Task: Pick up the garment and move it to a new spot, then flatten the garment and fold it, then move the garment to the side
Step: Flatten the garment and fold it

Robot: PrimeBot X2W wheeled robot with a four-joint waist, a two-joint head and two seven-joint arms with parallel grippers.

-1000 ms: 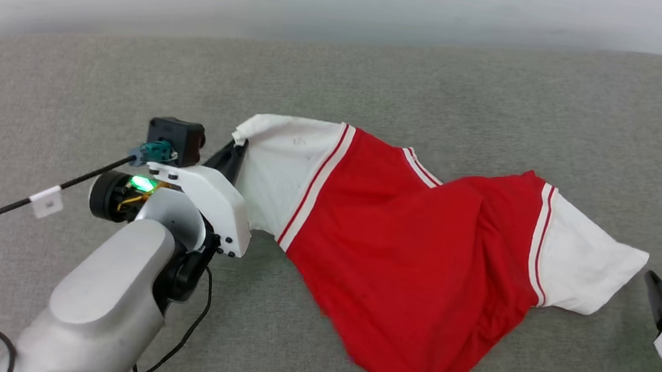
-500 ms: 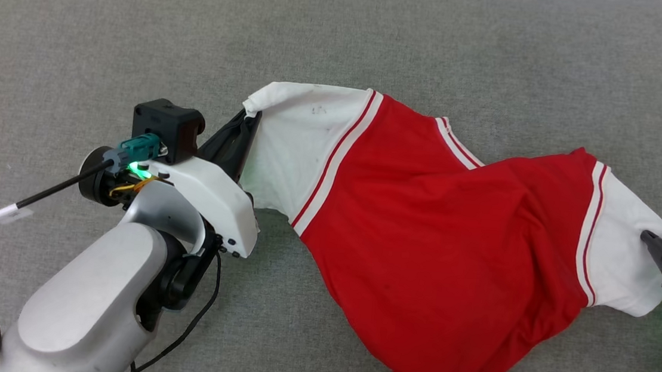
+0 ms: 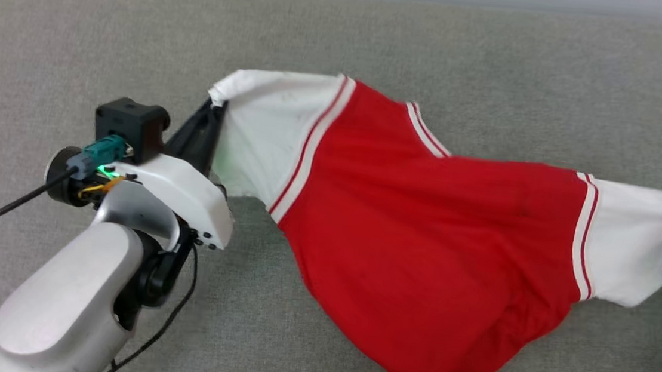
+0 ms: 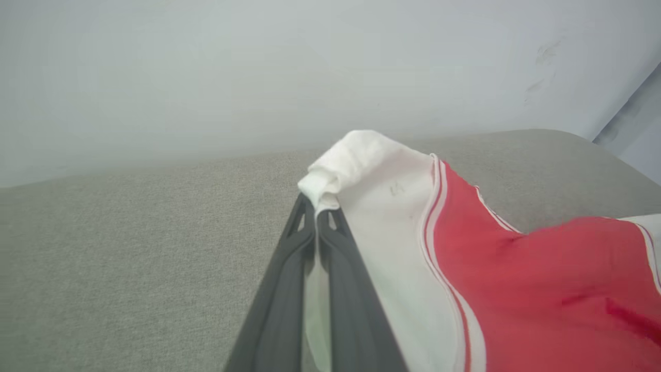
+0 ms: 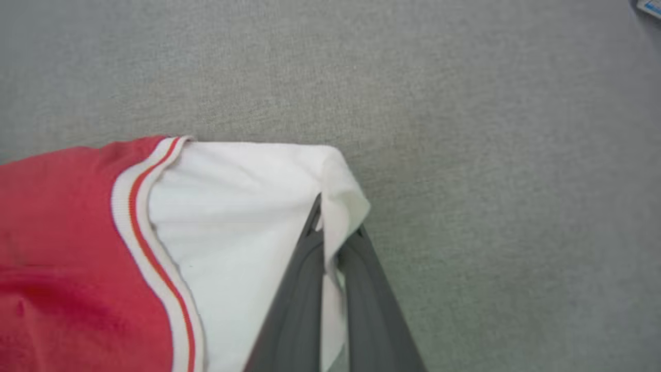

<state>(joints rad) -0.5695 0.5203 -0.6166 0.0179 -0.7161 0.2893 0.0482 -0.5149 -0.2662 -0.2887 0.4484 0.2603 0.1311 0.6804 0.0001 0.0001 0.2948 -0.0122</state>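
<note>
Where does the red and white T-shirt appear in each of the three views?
Head view: garment spans the middle, left of centre to right edge.
Left wrist view: lower right, sleeve tip at centre.
Right wrist view: lower left.
Shared landmark: grey cushion beneath.

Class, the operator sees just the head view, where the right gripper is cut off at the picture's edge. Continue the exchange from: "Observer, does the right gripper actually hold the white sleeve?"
Observer: Yes. The right wrist view shows the right gripper shut on the garment, with the white sleeve's cuff pinched in it.
Operator: And the left gripper? Its fingertips are at the other cuff in my view.
Observer: In the left wrist view, the left gripper is shut on the other white cuff, which bunches up just above it.
</note>
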